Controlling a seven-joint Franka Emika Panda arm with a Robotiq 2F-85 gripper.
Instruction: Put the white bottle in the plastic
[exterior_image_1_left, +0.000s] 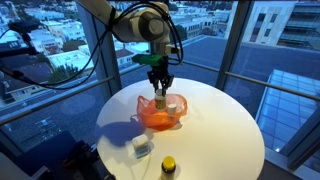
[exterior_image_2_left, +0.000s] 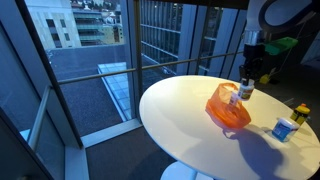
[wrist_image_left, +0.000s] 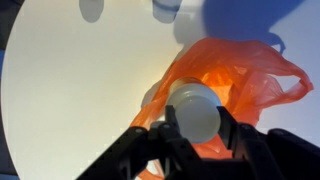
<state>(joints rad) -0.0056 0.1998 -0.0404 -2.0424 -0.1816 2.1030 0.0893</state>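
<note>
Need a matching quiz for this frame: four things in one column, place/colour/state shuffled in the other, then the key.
Things:
1. bottle
2. bag
3. yellow-capped item
4. table

Descriptions:
A. flat, round, bears the bag
B. orange, crumpled
C. clamped between the fingers, over the bag
D. stands near the table edge, apart from the bag

Pairs: 1-C, 2-B, 3-D, 4-A
</note>
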